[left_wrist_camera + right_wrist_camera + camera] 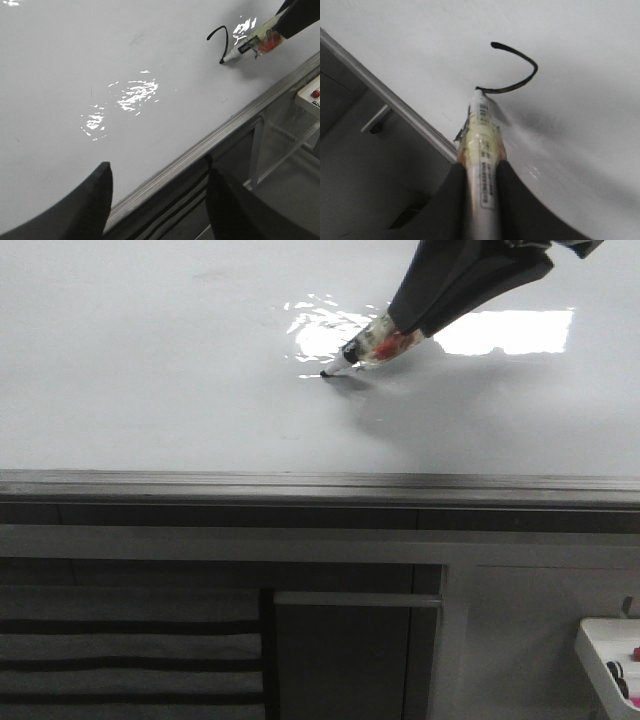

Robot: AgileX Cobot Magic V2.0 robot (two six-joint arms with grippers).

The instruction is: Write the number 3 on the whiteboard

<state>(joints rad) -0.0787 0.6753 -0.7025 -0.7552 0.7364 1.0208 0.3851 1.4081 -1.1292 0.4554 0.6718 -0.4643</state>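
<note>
The whiteboard [150,370] fills most of the front view, with its grey metal edge [300,483] along the front. My right gripper [400,328] is shut on a white marker [365,348] wrapped in clear tape; its black tip touches the board. In the right wrist view the marker [481,140] sits between the fingers [512,195], and a black curved stroke [522,80], one upper arc of the number 3, ends at the tip. The stroke [220,37] and marker [250,44] also show in the left wrist view. My left gripper [157,172] is open and empty over the board's front edge.
Bright light glare [325,325] lies on the board by the marker. A small white tray [610,655] stands below the board at the lower right. A striped panel [130,655] and grey frame bars [355,598] lie under the edge.
</note>
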